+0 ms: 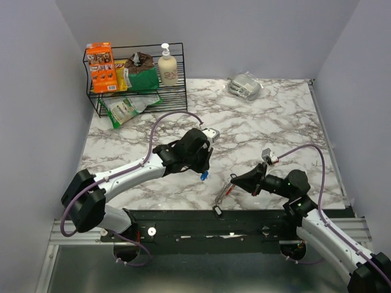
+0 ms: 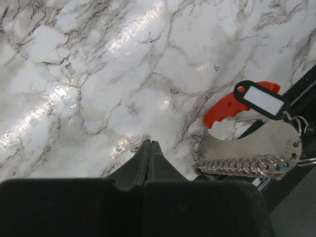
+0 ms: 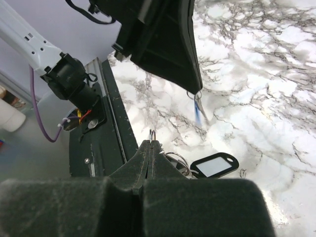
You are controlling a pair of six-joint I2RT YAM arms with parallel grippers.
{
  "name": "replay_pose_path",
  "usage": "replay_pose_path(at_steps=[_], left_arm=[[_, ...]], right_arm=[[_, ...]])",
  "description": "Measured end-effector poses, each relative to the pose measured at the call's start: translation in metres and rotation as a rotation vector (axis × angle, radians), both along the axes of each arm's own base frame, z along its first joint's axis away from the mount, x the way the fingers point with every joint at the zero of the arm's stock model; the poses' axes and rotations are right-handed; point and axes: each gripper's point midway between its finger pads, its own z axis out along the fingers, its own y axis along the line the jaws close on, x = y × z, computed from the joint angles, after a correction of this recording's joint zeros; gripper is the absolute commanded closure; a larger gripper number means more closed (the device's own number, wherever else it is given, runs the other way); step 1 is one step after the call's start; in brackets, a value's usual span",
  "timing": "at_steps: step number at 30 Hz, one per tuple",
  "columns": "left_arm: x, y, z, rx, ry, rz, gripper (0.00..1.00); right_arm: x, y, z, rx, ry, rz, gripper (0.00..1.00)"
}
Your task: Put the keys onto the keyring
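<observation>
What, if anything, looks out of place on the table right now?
The keyring hangs in the air above the table's near edge, with its red clip and black tag. The right gripper pinches one ring; the left gripper holds the blue key. Far left, a green packet pokes out of the wire rack.

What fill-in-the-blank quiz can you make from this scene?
The left claw pinches a key with a ___ head. The right claw holds the keyring; its clip is ___. The black tag has a ___ label.
Missing: blue, red, white.
</observation>
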Motion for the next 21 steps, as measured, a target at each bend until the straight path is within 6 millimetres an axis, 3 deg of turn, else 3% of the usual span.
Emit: replay_pose_path(at_steps=[9, 21], left_arm=[[-0.004, 0.001, 0.041, -0.086, -0.088, -0.045, 1.00], [-0.023, -0.009, 0.052, -0.151, -0.047, -0.149, 1.00]], right_arm=[[0.000, 0.006, 0.004, -0.013, 0.025, 0.044, 1.00], [0.004, 0.010, 0.011, -0.010, 0.020, 0.060, 1.00]])
